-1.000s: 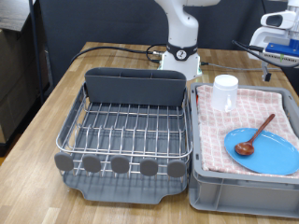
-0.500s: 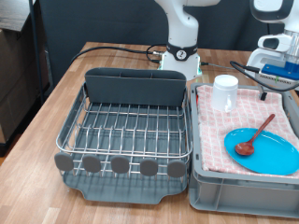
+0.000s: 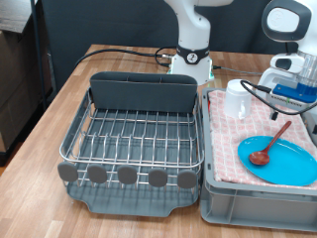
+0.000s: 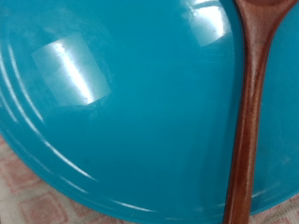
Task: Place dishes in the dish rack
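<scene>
The light-blue plate [image 3: 285,165] lies on the pink checked cloth in the grey crate at the exterior view's right, and it fills the wrist view [image 4: 121,112]. The brown wooden spoon [image 3: 269,145] rests on the plate with its handle pointing up and to the right; its handle [image 4: 248,112] also shows in the wrist view. A white cup [image 3: 239,97] stands at the crate's far corner. The wire dish rack [image 3: 134,134] with its dark caddy stands empty at the left. My gripper [image 3: 295,99] hangs above the crate's far right side, over the spoon handle and plate. Its fingers are partly visible.
The grey crate [image 3: 248,198] sits right beside the rack's right edge. The pink checked cloth [image 3: 260,121] lines it. The robot base [image 3: 192,61] and black cables stand behind the rack. The wooden table [image 3: 50,119] extends to the left.
The hand has come in from the exterior view's upper right and dropped lower, now hanging over the crate near the spoon handle. The dishes have not moved.
</scene>
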Tool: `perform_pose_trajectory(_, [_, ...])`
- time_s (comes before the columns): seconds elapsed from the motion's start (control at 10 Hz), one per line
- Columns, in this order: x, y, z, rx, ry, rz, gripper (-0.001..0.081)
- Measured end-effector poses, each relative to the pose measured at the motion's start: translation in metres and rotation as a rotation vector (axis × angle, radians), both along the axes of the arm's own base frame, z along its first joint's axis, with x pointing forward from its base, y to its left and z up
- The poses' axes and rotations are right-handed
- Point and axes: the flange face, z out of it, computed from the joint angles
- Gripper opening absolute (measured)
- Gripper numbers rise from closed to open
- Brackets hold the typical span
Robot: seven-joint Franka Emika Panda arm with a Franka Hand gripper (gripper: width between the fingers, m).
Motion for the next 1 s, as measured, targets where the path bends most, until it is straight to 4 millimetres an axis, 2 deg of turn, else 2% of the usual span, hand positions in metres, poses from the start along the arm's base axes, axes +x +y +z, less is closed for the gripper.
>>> perform_pose_trajectory(0.5, [0.003, -0.009, -0.026, 0.003, 0.019, -0.011, 0.0803])
perform_pose_trajectory(1.0, [0.006, -0.017, -0.041, 0.008, 0.015, -0.011, 0.0803])
